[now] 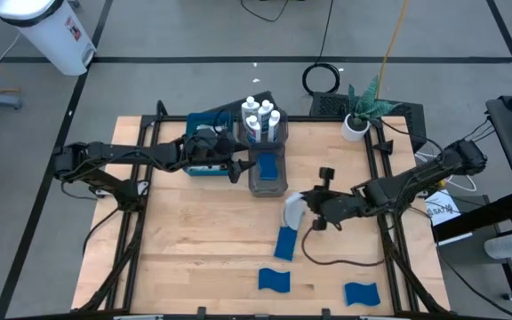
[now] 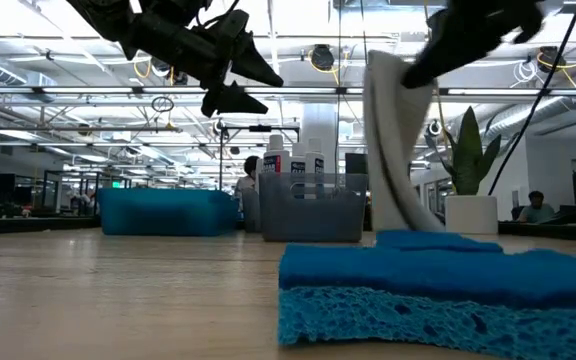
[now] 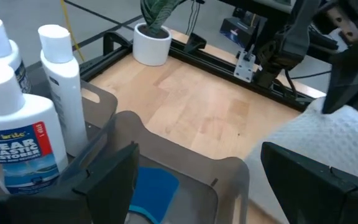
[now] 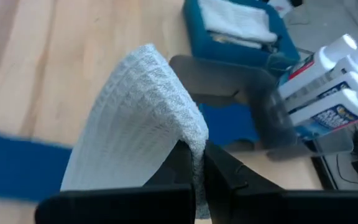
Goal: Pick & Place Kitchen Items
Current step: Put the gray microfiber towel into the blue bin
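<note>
My right gripper is shut on a light grey waffle cloth, right of the table's middle. My left gripper hangs open above the left wall of a grey bin and touches nothing. A blue sponge lies in that bin. White labelled bottles stand in the grey bin behind it. Three more blue sponges lie flat on the near part of the table. My right gripper pinches the grey cloth at its top fold between the two fingers. The fingers come slanting down from the table's right. The cloth hangs below them, draped and slack. A sponge in the low view hides its lower end.
A blue tray with a pale folded cloth sits left of the bins. A potted plant stands at the far right corner. Black frame rails run along the table's sides. Bare wood lies at the near left.
</note>
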Robot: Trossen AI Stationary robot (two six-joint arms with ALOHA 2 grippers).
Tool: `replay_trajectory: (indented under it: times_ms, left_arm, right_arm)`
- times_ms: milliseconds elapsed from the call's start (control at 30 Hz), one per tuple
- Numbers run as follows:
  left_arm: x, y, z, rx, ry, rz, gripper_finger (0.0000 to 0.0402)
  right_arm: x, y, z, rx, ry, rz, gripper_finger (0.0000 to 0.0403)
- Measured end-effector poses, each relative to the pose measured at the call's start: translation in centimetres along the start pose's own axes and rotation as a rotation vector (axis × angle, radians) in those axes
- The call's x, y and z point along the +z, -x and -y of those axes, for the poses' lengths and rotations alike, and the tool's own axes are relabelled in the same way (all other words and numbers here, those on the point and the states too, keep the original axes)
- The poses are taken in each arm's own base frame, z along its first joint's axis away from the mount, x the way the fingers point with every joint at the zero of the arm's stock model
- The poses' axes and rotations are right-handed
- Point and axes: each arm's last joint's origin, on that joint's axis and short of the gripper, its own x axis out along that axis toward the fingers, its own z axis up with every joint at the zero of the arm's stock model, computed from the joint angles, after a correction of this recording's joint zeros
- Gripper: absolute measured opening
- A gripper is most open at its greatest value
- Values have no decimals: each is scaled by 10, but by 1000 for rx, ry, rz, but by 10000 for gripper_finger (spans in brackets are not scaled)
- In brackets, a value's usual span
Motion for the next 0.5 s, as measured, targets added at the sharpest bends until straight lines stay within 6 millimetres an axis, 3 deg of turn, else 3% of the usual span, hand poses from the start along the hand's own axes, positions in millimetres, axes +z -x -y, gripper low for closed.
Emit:
replay_trajectory:
  times_ms: [333, 500]
  left_arm:
    - [-2, 0, 16, -53, -20, -12, 340]
    - [13, 3, 35, -108, -35, -63, 340]
  right_arm:
    - [-2, -41, 4, -78, -40, -70, 0]
    - [-4, -51, 4, -95, -73, -99, 0]
